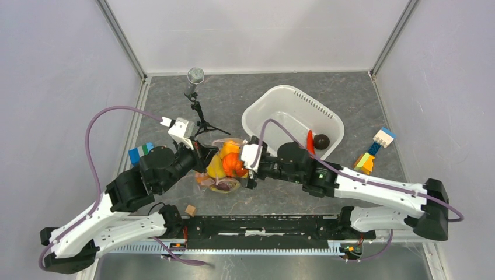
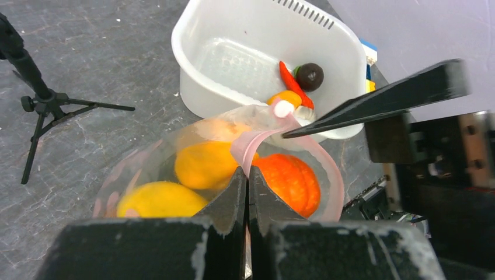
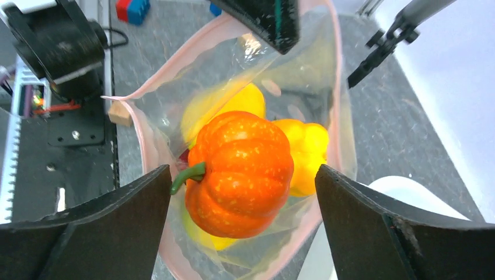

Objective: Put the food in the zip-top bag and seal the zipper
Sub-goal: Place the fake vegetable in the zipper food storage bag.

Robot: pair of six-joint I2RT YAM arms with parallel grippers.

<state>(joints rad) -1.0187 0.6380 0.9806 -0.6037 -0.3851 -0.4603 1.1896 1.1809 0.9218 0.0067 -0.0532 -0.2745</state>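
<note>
The clear zip-top bag [image 1: 219, 182] lies open between my arms, its pink zipper [image 2: 327, 169] curled round the mouth. Inside sit an orange pumpkin [image 3: 242, 172], a yellow pepper [image 3: 306, 149] and a yellow lemon [image 3: 233, 105]. My left gripper [image 2: 246, 175] is shut on the zipper strip at the bag's rim; it shows in the top view [image 1: 204, 158] left of the bag. My right gripper [image 3: 242, 192] is open wide and empty, its fingers either side of the pumpkin, at the bag's right in the top view [image 1: 248, 169]. More food stays in the white tub [image 1: 274, 108]: a red chili [image 2: 290, 81], a dark maroon piece [image 2: 309, 76] and an orange piece [image 2: 286, 96].
A microphone on a small black tripod [image 1: 195, 79] stands behind the bag at the left. Block stacks lie at the left [image 1: 140, 153] and the right [image 1: 373, 149]. A small wooden cube [image 1: 190, 210] lies near the front rail.
</note>
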